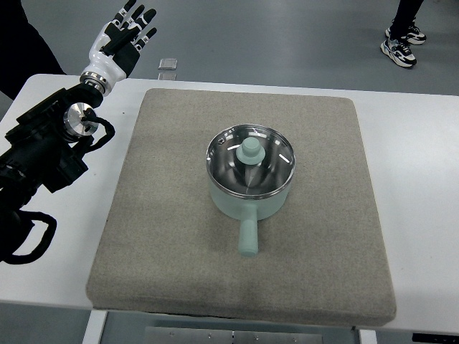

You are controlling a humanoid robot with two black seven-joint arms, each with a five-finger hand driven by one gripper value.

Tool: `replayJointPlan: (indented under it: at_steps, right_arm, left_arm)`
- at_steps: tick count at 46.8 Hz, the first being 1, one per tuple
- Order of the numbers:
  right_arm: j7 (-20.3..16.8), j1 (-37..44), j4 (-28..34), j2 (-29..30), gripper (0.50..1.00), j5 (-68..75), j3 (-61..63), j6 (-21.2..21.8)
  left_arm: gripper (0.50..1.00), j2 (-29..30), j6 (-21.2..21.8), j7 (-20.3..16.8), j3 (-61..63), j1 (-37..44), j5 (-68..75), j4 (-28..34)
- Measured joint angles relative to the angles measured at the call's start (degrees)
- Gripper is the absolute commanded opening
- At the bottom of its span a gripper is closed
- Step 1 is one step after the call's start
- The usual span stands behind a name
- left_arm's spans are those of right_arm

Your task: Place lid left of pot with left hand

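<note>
Lid (251, 160) sits on the pot (247, 197), glass with a steel rim and a pale green knob (250, 150) at its centre. Not lifted yet. Pot stands near the middle of a grey mat (172, 236) on the white tabletop (412, 179), its stubby handle (248, 236) pointing toward the robot's side.

Left hand (123, 37) is up at the far left corner, past the tabletop edge, fingers spread and holding nothing. Dark forearm (43, 147) runs in from the left edge over bare tabletop. Right arm not in view.

Key relation: the knob lies to the right of the hand and nearer the robot, well apart, most of the mat's left half between them. Lid is round, so no long axis to line up with; the knob is the only grip point and it stands upright. The pot handle runs toward the near edge, out of a reach coming in from the left.

Judgement: task not started. The hand has to cross in over the mat, come down on the knob and close on it. Open mat left of the pot looks like ample room for setting the lid down.

A person's shoes (401, 39) show on the floor at far right, away from the work.
</note>
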Motion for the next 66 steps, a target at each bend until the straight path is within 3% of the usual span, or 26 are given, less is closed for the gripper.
replayJointPlan:
  at_steps: [66]
  right_arm:
    - [0.0, 0.0, 0.0, 0.0, 0.924, 0.0, 0.0, -0.02]
  left_arm:
    - [0.994, -0.44, 0.0, -1.06, 0.0, 0.0, 0.0, 0.0]
